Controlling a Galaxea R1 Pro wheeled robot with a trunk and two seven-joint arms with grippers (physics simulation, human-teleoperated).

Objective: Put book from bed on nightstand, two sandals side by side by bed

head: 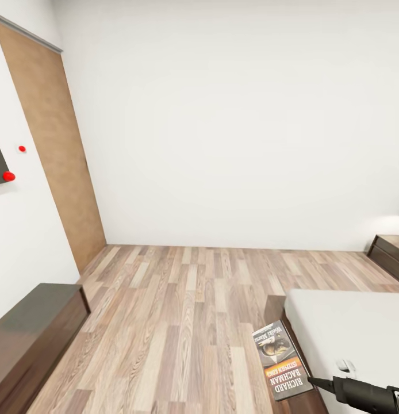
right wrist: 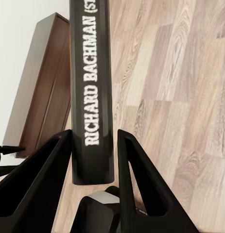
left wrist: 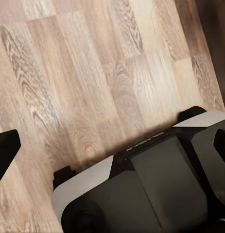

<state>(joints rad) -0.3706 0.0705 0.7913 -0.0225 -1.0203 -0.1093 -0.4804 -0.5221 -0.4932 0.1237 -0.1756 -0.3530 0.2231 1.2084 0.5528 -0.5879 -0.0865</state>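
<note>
Clearly the thin paperback book (head: 282, 359), with its grey-black cover photo, orange band and white "RICHARD BACHMAN" lettering, is in the grip of the right end effector (right wrist: 95, 158): in the right wrist view the two dark fingers (right wrist: 141, 179) stand on either side of the book's spine (right wrist: 90, 87), pinching it edge-on. Held by the spine like that, the book should stay flat and stiff while it is carried, I judge.

In the head view the book lies at an angle over the corner of the low bed (head: 355, 333), across its dark brown wooden frame, just beside the smooth light-grey mattress; whether it rests on the frame or hangs a little above it I cannot tell. The right arm (head: 360, 394) reaches in toward the book's near end.

Beyond the bed, against the white wall, the corner of a dark-brown glossy nightstand (head: 389, 253) shows, well apart from the book, so the carry is not yet done. Across the brown wood-plank floor (head: 182, 322) from the bed stands a long low dark cabinet (head: 33, 339), by a tan wooden door (head: 56, 144).

The left wrist view looks down on the floor planks and the robot's white-and-black base (left wrist: 156, 184); dark finger tips (left wrist: 5, 150) show at its edges, seemingly spread, holding nothing.
</note>
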